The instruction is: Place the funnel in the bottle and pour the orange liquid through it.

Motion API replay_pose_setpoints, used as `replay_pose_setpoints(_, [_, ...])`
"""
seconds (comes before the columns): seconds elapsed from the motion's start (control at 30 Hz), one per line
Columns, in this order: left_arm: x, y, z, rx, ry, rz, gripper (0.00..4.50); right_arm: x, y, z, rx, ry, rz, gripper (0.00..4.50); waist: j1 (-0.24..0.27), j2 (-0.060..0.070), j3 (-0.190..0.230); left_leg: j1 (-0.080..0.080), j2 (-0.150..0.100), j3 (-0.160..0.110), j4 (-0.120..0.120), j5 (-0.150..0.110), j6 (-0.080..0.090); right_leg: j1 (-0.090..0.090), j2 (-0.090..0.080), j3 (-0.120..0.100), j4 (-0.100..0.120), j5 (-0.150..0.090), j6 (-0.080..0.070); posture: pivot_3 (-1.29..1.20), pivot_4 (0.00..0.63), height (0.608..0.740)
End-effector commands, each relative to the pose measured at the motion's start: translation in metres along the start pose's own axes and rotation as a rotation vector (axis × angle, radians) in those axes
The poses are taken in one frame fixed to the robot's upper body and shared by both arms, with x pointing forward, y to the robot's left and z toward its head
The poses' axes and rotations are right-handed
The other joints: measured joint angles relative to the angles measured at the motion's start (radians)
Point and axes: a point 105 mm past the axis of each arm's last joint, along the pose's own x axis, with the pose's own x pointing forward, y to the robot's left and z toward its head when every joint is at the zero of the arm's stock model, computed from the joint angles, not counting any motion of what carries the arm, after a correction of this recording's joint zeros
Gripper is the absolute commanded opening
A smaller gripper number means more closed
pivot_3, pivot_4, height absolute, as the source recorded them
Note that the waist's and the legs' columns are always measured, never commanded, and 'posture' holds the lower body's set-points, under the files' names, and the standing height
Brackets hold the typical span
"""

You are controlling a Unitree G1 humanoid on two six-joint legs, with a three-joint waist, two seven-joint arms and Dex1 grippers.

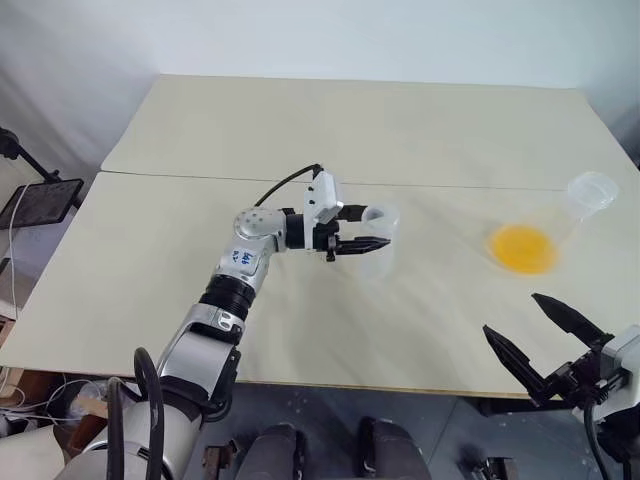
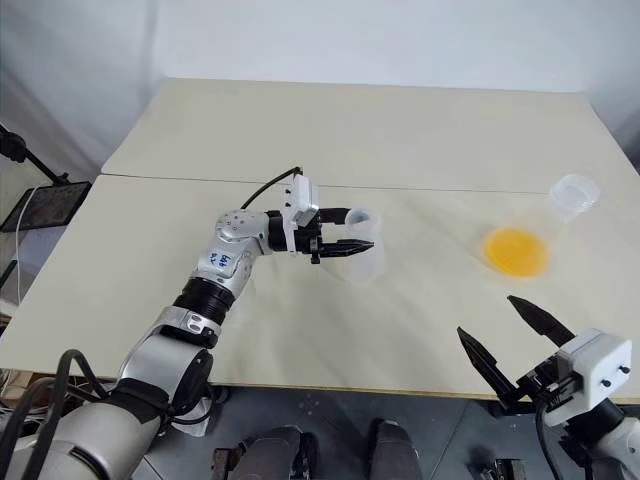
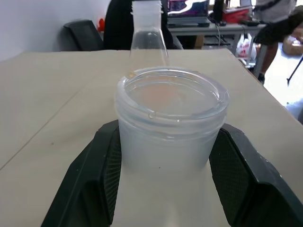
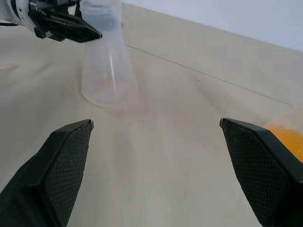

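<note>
The clear bottle (image 1: pixel 385 262) stands upright at the middle of the table, with a wide open mouth and a broader base. My left gripper (image 1: pixel 372 228) reaches in level from the left. Its black fingers (image 3: pixel 94 179) straddle the bottle's neck, open, with the pads close against both sides. I cannot make out the funnel. The orange liquid (image 1: pixel 522 248) lies in the base of a clear conical flask (image 1: pixel 578 210) at the right of the table. My right gripper (image 1: pixel 512 314) hangs open and holds nothing by the table's near right edge, short of the flask.
The beige table (image 1: pixel 300 130) has a seam running across it behind the bottle. A black stand (image 1: pixel 40 200) sits off its left edge. Beyond the table's far end are desks, a chair and a person (image 3: pixel 279 19).
</note>
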Motion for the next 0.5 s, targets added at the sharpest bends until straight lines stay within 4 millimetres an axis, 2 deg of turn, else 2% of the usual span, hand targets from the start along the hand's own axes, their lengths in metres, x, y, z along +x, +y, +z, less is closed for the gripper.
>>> replay_pose_setpoints(0.03, [0.003,0.003,0.012,0.051,-0.011,-0.017,3.56,0.005,0.005,0.012,-0.019,-0.055,0.028,4.5,0.0,0.0,0.0,0.0,0.0,0.0,0.0,0.0,0.0,0.0,0.0,0.0,0.0,0.0,0.0,0.0,0.15,0.74])
replay_pose_setpoints(0.13, [-0.001,0.004,0.018,0.045,-0.04,-0.024,4.46,0.014,0.006,0.013,-0.013,-0.072,0.056,4.5,0.0,0.0,0.0,0.0,0.0,0.0,0.0,0.0,0.0,0.0,0.0,0.0,0.0,0.0,0.0,0.0,0.15,0.74])
replay_pose_setpoints(0.23, [-0.015,0.01,0.024,0.049,-0.07,0.012,4.46,0.024,0.008,0.014,-0.005,-0.084,0.109,4.5,0.0,0.0,0.0,0.0,0.0,0.0,0.0,0.0,0.001,0.0,-0.001,0.0,0.0,0.0,0.0,0.0,0.15,0.74])
replay_pose_setpoints(0.5, [-0.086,0.027,0.034,0.071,-0.081,0.136,4.46,0.045,0.014,0.017,0.016,-0.098,0.272,4.5,-0.004,0.0,0.0,0.0,0.0,-0.002,0.0,0.0,0.001,0.0,-0.001,-0.001,0.002,0.0,0.0,0.0,0.15,0.74])
